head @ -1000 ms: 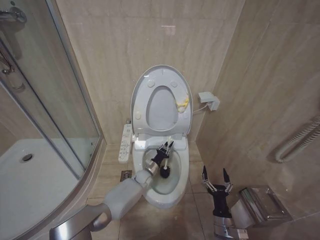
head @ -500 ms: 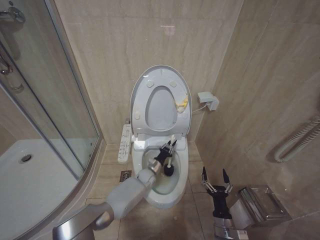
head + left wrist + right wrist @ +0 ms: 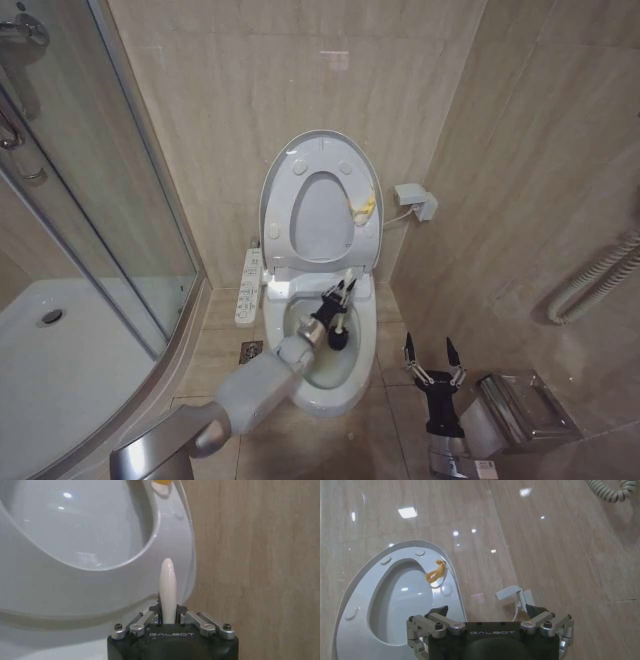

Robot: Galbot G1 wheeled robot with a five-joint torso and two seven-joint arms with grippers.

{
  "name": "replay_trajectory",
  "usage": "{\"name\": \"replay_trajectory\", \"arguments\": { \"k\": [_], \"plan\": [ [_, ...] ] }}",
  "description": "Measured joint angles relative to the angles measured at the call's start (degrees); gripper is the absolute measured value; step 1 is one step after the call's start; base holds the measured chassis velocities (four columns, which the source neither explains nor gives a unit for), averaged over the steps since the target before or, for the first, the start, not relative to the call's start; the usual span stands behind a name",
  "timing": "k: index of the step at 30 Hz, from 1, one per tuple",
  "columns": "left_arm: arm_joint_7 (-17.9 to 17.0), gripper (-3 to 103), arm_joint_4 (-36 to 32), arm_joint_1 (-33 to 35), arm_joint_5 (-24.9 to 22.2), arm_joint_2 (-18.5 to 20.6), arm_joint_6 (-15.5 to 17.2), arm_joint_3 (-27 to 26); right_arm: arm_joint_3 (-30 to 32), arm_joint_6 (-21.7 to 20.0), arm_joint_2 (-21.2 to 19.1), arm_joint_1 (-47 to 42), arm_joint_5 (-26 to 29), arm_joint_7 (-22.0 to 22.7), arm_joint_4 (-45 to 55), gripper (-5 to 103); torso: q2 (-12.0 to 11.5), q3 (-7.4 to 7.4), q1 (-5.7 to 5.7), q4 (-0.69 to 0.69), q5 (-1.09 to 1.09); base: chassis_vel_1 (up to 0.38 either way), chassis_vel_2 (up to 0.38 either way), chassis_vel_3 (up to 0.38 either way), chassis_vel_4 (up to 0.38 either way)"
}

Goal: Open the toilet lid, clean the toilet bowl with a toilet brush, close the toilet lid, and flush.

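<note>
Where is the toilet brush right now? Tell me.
In the head view, the toilet brush is inside the toilet bowl, below the raised toilet lid, gripped by the left gripper.

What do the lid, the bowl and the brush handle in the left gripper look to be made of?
The toilet lid: glossy white, likely moulded plastic, with raised round bumpers and sharp light spots. The toilet bowl: smooth white glaze, probably ceramic, with yellowish staining inside. The toilet brush handle: slim, ivory-white, softly shiny, probably plastic; its dark bristle head is in the bowl. The left gripper is shut on it.
</note>
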Motion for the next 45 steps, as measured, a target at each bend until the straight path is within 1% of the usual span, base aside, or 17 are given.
{"name": "replay_trajectory", "arguments": {
  "k": [2,4,7,10,13,17,19,22,25,28,30,33,34,37,39,41,45],
  "plan": [
    [-0.12,19,-1.28,-0.29,-0.34,0.25,0.15,0.00,0.03,0.00,0.00,0.02,0.02,0.00,0.00,100,0.00,0.00,0.00,0.02,0.00,0.000,0.000,0.000,0.000],
    [-0.64,19,-5.33,-1.31,-2.17,0.52,1.00,0.25,0.01,0.00,0.00,0.05,0.01,0.01,-0.01,100,0.00,-0.01,0.00,-0.04,0.00,0.000,0.000,0.000,0.000],
    [-0.92,19,-7.69,-1.83,-3.90,0.43,1.88,1.00,-0.01,0.00,0.00,0.07,-0.01,0.00,-0.03,100,0.00,-0.01,0.00,-0.07,-0.01,0.000,0.000,0.000,0.000],
    [-0.89,19,-6.29,-1.31,-3.53,0.49,1.83,1.54,-0.04,-0.01,0.00,0.21,-0.01,-0.01,-0.21,100,0.01,-0.02,0.00,-0.10,-0.01,0.000,0.000,0.000,0.000],
    [-0.66,19,-2.28,1.90,-0.99,2.83,0.65,0.51,0.50,-0.54,0.00,1.01,0.30,0.09,-0.66,100,0.00,0.00,0.00,-0.01,-0.02,0.000,0.000,0.000,0.000],
    [-0.69,19,-2.35,2.94,-0.22,5.31,0.32,0.24,0.79,-0.98,0.00,1.60,0.65,0.22,-1.02,100,0.00,0.00,0.00,0.04,0.00,0.000,0.000,0.000,0.000],
    [-0.78,19,-3.21,2.69,-0.35,5.44,0.38,0.29,0.81,-1.01,0.00,1.69,0.70,0.24,-1.02,100,0.00,0.00,0.00,0.02,-0.01,0.000,0.000,0.000,0.000],
    [-1.48,19,-6.39,1.04,-1.03,4.64,0.74,0.60,0.65,-1.06,0.00,1.88,0.64,0.24,-1.03,100,0.00,-0.01,0.00,-0.06,0.00,0.000,0.000,0.000,0.000],
    [-1.63,19,-6.16,0.29,-1.03,3.43,0.81,0.65,0.43,-1.07,0.00,1.90,0.41,0.23,-1.08,100,0.00,-0.01,0.00,-0.11,-0.02,0.000,0.000,0.000,0.000],
    [-1.46,19,-3.89,0.46,-0.37,3.34,0.50,0.57,0.20,-1.06,0.00,1.81,0.19,0.18,-1.25,100,0.00,-0.01,0.00,-0.09,-0.01,0.000,0.000,0.000,0.000],
    [-0.86,19,-1.15,1.40,0.51,4.07,-0.06,0.07,0.18,-1.04,0.00,1.72,0.18,0.17,-1.43,100,0.00,-0.01,0.00,-0.01,0.00,0.000,0.000,0.000,0.000],
    [-0.28,19,1.00,2.08,1.23,4.32,-0.40,-0.51,0.20,-1.03,0.00,1.73,0.18,0.17,-1.49,100,0.00,0.00,0.00,0.04,0.00,0.000,0.000,0.000,0.000],
    [-0.22,19,1.00,2.04,1.29,4.23,-0.45,-0.66,0.20,-1.03,0.01,1.75,0.18,0.17,-1.49,100,0.00,0.00,0.00,0.01,-0.01,0.000,0.000,0.000,0.000],
    [-0.59,19,-1.65,1.05,0.45,3.59,-0.03,-0.29,0.21,-1.02,0.01,1.69,0.19,0.19,-1.41,100,0.00,0.00,0.01,0.01,0.01,0.000,0.000,0.000,0.000],
    [-1.32,19,-5.32,-0.69,-0.74,2.15,0.66,0.41,0.28,-1.01,0.01,1.53,0.18,0.21,-1.31,100,0.00,-0.01,0.00,-0.08,-0.01,0.000,0.000,0.000,0.000],
    [-1.58,19,-6.82,-1.79,-1.18,0.97,0.85,0.59,0.32,-0.99,0.00,1.39,0.07,0.21,-1.18,100,0.00,-0.01,0.00,-0.10,0.00,0.000,0.000,0.000,0.000],
    [-1.71,19,-6.63,-2.49,-1.48,-0.33,0.90,0.47,0.42,-0.94,0.00,0.90,-0.12,0.21,-0.61,100,0.00,-0.01,0.00,-0.08,0.01,0.000,0.000,0.000,0.000]
  ]
}}
